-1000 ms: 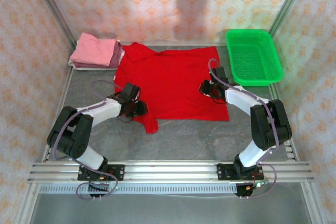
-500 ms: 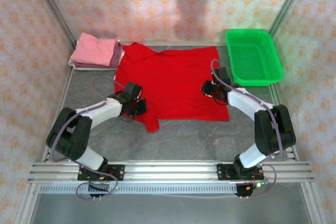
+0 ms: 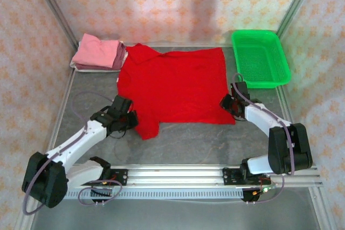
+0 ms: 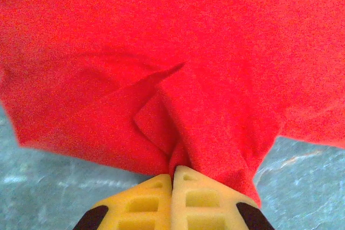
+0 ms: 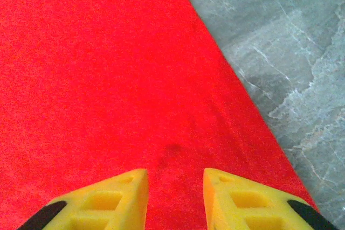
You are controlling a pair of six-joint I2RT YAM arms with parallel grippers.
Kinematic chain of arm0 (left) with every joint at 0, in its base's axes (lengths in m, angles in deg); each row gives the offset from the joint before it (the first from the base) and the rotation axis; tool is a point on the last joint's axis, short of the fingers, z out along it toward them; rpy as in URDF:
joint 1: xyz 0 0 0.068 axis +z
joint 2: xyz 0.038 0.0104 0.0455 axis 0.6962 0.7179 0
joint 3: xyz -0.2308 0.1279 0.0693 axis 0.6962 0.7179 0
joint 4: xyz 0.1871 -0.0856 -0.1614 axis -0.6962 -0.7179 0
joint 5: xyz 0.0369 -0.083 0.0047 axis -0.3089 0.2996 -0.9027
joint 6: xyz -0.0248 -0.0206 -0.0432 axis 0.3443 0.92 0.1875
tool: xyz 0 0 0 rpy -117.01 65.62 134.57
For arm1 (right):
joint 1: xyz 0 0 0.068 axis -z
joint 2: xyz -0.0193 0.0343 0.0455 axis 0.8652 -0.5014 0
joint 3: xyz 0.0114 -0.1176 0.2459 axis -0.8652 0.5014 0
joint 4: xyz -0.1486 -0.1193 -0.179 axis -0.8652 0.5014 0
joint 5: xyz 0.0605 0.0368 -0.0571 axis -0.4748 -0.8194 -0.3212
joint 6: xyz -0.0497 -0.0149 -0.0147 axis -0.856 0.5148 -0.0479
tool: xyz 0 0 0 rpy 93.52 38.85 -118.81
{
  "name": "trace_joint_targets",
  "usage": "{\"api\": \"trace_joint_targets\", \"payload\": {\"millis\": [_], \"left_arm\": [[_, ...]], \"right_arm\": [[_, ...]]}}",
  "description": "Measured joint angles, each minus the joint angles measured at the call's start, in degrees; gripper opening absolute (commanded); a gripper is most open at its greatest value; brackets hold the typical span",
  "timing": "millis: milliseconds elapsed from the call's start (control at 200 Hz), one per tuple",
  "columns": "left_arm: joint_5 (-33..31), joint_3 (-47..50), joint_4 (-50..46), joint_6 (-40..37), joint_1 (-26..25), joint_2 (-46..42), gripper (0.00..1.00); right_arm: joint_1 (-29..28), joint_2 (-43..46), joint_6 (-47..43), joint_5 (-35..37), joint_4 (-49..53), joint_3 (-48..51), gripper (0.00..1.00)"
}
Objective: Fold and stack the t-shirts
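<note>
The red t-shirt (image 3: 178, 82) lies crosswise, hem to the right. The left fingers (image 4: 156, 189) pinch its near sleeve. The right fingers (image 5: 135, 197), slightly apart, are over its near hem corner.

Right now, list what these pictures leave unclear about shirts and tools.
Folded pile, top view: shirt count unclear; upper layers cover lower ones.
Right tool, right wrist view: open over the red shirt; contact unclear, fingers cut by bottom edge.
Left tool, left wrist view: shut on red shirt; pinched cloth hidden between fingers.
</note>
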Motion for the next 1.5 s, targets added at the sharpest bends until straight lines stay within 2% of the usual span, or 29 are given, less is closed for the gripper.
{"api": "trace_joint_targets", "payload": {"millis": [185, 235, 300, 345, 360, 410, 510, 631, 696, 731, 786, 806, 1011, 1266, 1346, 1496], "left_arm": [[0.81, 5.66, -4.72, 5.62, 0.00, -11.47, 0.00], [1.05, 6.56, -6.38, 7.21, 0.00, -14.97, 0.11], [1.55, 7.32, -8.33, 9.79, 0.00, -19.89, 0.14], [2.40, 7.91, -9.27, 11.15, 0.00, -22.99, 0.20], [2.64, 8.13, -9.46, 11.87, -0.02, -24.06, 0.19], [3.52, 9.09, -10.45, 13.86, -0.33, -27.12, 0.08], [4.76, 11.30, -13.18, 16.92, -1.90, -32.92, 0.07], [5.05, 13.57, -15.39, 19.56, -2.43, -37.03, 0.02], [5.16, 14.84, -14.80, 20.63, -2.54, -37.20, 0.01], [5.20, 15.65, -14.51, 21.09, -2.54, -36.94, 0.04], [5.14, 16.52, -14.49, 21.20, -2.54, -35.89, 0.31], [5.03, 16.65, -14.49, 21.33, -2.54, -35.43, 0.35], [3.41, 16.68, -13.77, 22.84, -2.54, -34.32, 0.34], [-1.16, 17.16, -17.49, 25.99, -2.54, -37.33, 0.41], [-3.34, 17.03, -17.90, 25.70, -2.54, -34.86, 0.42], [-5.05, 16.24, -16.50, 23.45, -2.51, -25.00, 0.40]], "right_arm": [[0.15, 0.33, 0.00, 0.02, 0.00, 0.13, 0.34], [0.26, 0.35, 0.00, 0.00, 0.00, 0.13, 0.34], [0.37, 0.35, 0.00, 0.00, 0.13, 0.13, 0.34], [0.37, 0.35, 0.00, 0.02, 0.35, 0.13, 0.34], [0.39, 0.35, 0.02, 0.02, 0.44, 0.13, 0.34], [0.52, 0.35, 0.02, 0.07, 0.72, 0.17, 0.34], [0.96, 0.37, 0.07, 0.17, 0.92, 0.72, 0.34], [1.29, 1.07, 0.44, 0.24, 0.90, 2.08, 0.35], [1.38, 1.40, 0.50, 0.20, 0.87, 2.51, 0.35], [1.38, 1.44, 0.63, 0.17, 0.85, 2.58, 0.35], [1.38, 1.46, 0.70, 0.09, 0.83, 2.60, 0.35], [1.38, 1.53, 0.74, 0.00, 0.83, 2.60, 0.35], [1.38, 2.86, 0.85, -0.04, 0.81, 2.60, 0.36], [1.38, 3.52, 0.85, -0.07, 0.66, 2.60, 0.36], [1.38, 3.52, 0.85, -0.11, 0.37, 2.60, 0.36], [1.38, 3.50, 0.85, -0.48, -0.31, 2.60, 0.36]]}}
